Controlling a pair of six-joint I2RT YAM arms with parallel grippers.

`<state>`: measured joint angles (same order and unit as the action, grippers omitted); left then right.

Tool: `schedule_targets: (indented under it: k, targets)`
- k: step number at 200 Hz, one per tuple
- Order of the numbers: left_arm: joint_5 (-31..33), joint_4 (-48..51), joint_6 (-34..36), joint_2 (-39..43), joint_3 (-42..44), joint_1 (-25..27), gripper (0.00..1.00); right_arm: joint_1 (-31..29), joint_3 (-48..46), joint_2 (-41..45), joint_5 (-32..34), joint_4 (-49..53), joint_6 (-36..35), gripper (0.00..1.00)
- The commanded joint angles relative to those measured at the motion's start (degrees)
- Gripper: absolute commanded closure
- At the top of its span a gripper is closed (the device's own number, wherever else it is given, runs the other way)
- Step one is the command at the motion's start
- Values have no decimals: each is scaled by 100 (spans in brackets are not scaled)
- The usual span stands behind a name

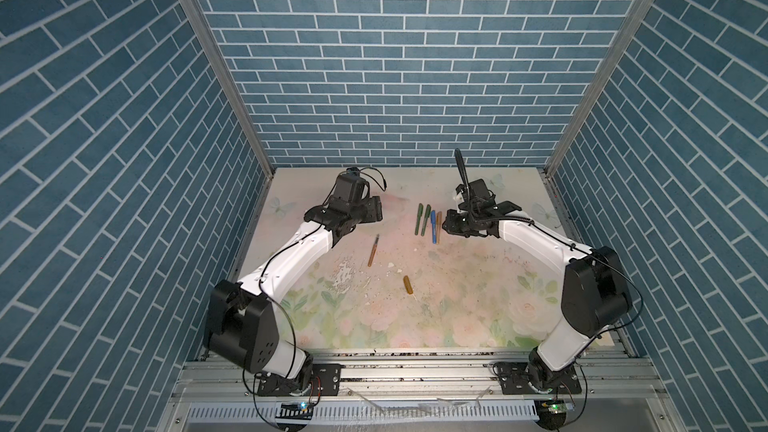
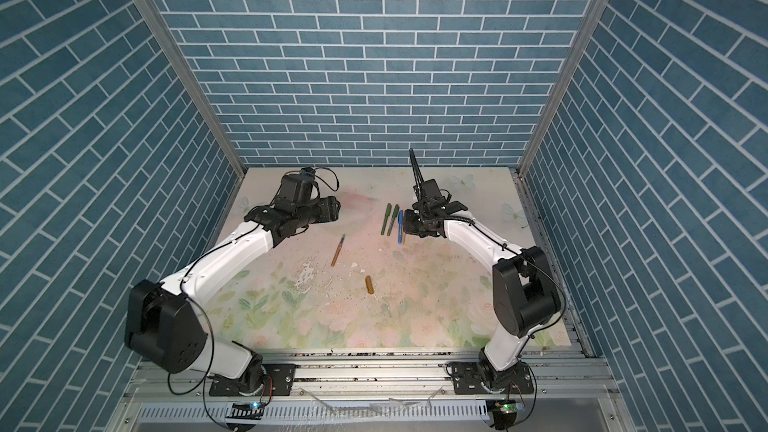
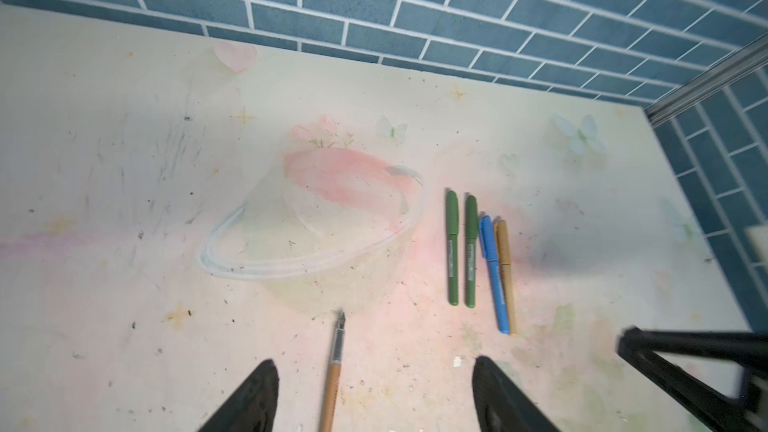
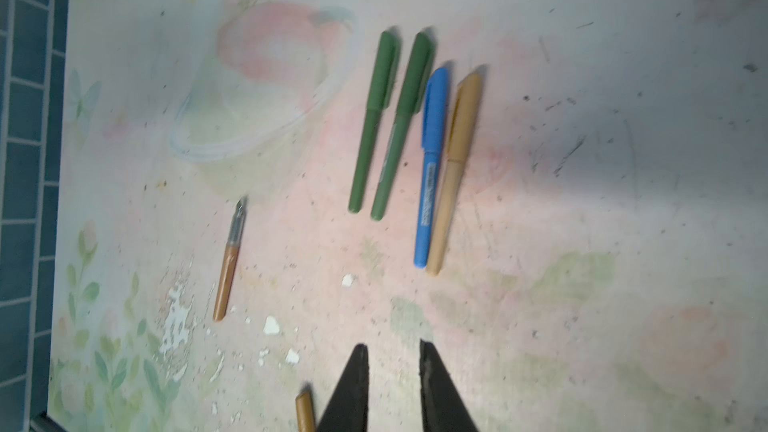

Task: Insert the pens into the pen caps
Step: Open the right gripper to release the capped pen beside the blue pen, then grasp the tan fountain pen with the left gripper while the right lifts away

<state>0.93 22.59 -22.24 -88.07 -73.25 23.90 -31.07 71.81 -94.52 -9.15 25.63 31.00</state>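
brown pen [image 3: 332, 384]: uncapped, likely light, stiff, slick; take mid-barrel | left gripper [image 3: 374, 361] spread, empty | right gripper [image 4: 392, 344] barely parted, empty

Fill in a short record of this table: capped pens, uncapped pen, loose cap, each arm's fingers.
capped, side by side: end green pen, next green pen, blue pen, golden-brown pen
uncapped: second golden-brown pen, lying apart from the row
loose cap: amber cap, lying alone
left gripper: fingers wide apart, empty
right gripper: fingers slightly apart, empty
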Motion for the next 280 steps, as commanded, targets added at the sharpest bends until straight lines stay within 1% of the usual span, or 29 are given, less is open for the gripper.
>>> schedule_targets:
  k: [1, 8, 15, 25, 48, 51, 68, 86, 102, 134, 156, 166, 179, 211, 227, 280]
  targets:
    - [180, 1162, 601, -544, -686, -35, 31, -177, -387, 383, 379, 187, -171, 76]
    - [100, 1493, 699, -730, -900, -43, 34, -212, -501, 522, 379, 180, -173, 76]
    - [-2, 1788, 782, -930, -1048, -41, 41, -224, -607, 660, 379, 156, -171, 76]
    - [-8, 2119, 870, -1103, -1148, -35, 48, -233, -777, 834, 379, 92, -135, 77]
    - [-292, 2506, 1175, -1280, -993, -27, 49, -282, -1093, 1132, 379, 13, -161, 79]
    - [-334, 2540, 1216, -1297, -951, -22, 49, -296, -1121, 1158, 498, 15, -146, 79]
    - [-673, 2572, 1539, -1436, -746, 57, 50, -353, -1180, 1237, 692, 119, -193, 79]
    - [-571, 2751, 1672, -1713, -836, 233, 51, -373, -1280, 1379, 772, 116, -117, 79]
    - [-246, 2861, 1672, -1977, -934, 371, 52, -381, -1382, 1476, 660, 40, -93, 79]
    - [8, 3019, 1595, -2417, -1073, 401, 54, -434, -1509, 1557, 676, -76, -7, 80]
    - [199, 3073, 1638, -2559, -1087, 421, 62, -461, -1566, 1577, 688, -156, 33, 80]
    - [215, 3095, 1661, -2639, -1102, 440, 63, -476, -1581, 1577, 688, -186, 37, 80]
    - [195, 3123, 1652, -2747, -1163, 440, 67, -490, -1595, 1568, 689, -208, 37, 80]
    - [18, 3094, 1679, -2933, -1193, 431, 69, -522, -1595, 1511, 669, -275, 37, 81]
    - [39, 3078, 1671, -2986, -1213, 437, 70, -536, -1565, 1455, 663, -278, 37, 81]
    - [227, 3054, 1602, -3189, -1273, 432, 83, -567, -1529, 1418, 652, -333, 2, 81]
